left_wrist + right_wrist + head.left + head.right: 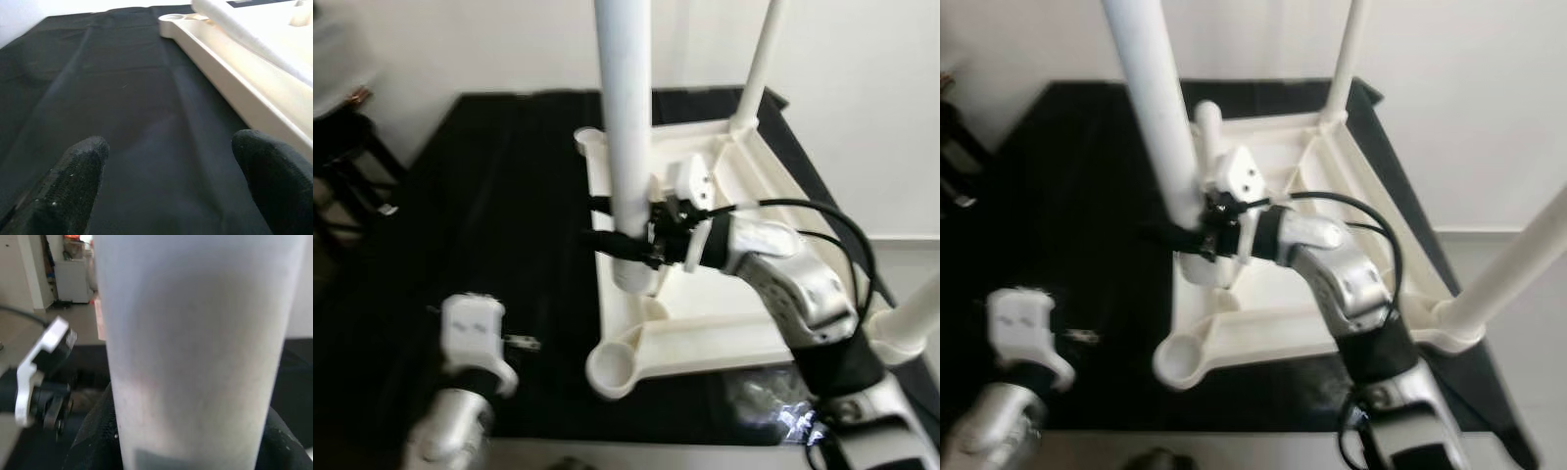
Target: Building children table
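A white plastic children's tabletop [705,343] lies upside down on a black cloth. Two white legs stand in its corners: one at the far corner [759,64] and one at the near right [911,328]. My right gripper [607,243] is shut on a third white leg [626,127], holding it upright above the tabletop's left side; in the right wrist view this leg [195,347] sits between the black fingers [93,435]. An empty round socket [609,370] shows at the near left corner. My left gripper [171,186] hovers open over the cloth, left of the tabletop.
The black cloth [489,225] covers the work surface up to a white wall behind. A dark stool or chair [347,166] stands at the far left. A crinkled clear plastic bag [769,401] lies at the near edge by my right arm.
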### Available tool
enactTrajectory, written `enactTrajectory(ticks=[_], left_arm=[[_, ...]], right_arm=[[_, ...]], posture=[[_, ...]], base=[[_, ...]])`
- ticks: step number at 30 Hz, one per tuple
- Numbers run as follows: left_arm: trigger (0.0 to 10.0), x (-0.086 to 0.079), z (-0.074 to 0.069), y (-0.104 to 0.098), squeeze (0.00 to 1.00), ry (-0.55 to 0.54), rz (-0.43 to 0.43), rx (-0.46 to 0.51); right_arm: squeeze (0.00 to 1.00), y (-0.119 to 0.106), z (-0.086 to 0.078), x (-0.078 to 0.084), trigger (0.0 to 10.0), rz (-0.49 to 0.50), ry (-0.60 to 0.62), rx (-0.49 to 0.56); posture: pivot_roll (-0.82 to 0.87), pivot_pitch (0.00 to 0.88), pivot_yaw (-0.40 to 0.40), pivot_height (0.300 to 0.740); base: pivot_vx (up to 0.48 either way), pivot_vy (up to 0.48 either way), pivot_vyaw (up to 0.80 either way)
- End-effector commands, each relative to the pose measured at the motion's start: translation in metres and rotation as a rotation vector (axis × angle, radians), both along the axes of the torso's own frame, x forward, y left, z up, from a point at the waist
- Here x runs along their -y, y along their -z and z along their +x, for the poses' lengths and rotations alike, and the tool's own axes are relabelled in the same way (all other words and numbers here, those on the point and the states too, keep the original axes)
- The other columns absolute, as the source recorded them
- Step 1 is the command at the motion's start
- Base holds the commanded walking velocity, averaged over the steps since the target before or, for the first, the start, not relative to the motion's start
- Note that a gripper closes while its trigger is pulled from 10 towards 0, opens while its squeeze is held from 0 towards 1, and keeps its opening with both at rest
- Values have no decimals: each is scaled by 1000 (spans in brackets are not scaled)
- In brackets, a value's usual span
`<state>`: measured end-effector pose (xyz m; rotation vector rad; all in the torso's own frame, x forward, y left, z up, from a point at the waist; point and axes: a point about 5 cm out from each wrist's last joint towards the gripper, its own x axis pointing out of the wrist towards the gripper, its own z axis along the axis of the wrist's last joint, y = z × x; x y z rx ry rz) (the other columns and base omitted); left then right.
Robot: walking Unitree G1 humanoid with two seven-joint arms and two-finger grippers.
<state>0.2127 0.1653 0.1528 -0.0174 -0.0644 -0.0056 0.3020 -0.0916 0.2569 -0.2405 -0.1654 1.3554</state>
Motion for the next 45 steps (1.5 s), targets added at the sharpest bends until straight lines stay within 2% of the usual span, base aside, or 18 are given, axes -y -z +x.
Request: enactTrajectory(ticks=[1,4,10,19,23,24,26,31,33,38,45], left_arm=[[10000,-2,-3,5,0,-21,-20,-38],[10000,-2,-4,7,0,-24,-45,-59],[10000,-3,-5,5,0,-29,1,-55],[10000,-2,-9,1,0,-15,27,-54],[10000,4,-11,-1,0,42,73,-58],[10000,4,-11,-1,0,42,73,-58],[10000,5,-11,-2,0,52,80,-59],[10000,5,-13,-3,0,56,88,-60],[10000,6,-14,-5,0,71,103,-59],[10000,9,-16,-5,0,106,152,-75],[10000,8,-16,-8,0,104,128,-57]], right_arm=[[0,-1,-13,2,10000,-28,-124,-6],[0,0,-19,5,10000,-48,-189,-27],[0,-2,-24,6,10000,-57,-263,-45],[0,-7,-32,10,10000,-49,-423,-120],[0,6,-58,22,10000,-151,-652,-251],[0,6,-58,22,10000,-151,-652,-251],[0,16,-71,27,10000,-208,-727,-304],[0,21,-72,32,10000,-221,-725,-310],[0,18,-66,34,10000,-189,-684,-289],[0,15,-65,37,10000,-147,-651,-296],[0,16,-69,41,10000,-151,-649,-307]], posture=[[-47,182,21,740],[-47,192,22,740],[-40,207,23,740],[-23,234,32,740],[-25,253,32,740],[-25,253,32,740],[-25,261,33,740],[-23,274,34,740],[-24,283,38,740],[-25,293,47,740],[-27,301,55,740]], base=[[0,0,0],[0,227,0],[0,480,0],[0,0,0],[0,0,0],[0,0,0],[0,0,0],[0,0,0],[0,0,0],[0,-189,0],[0,-410,0]])
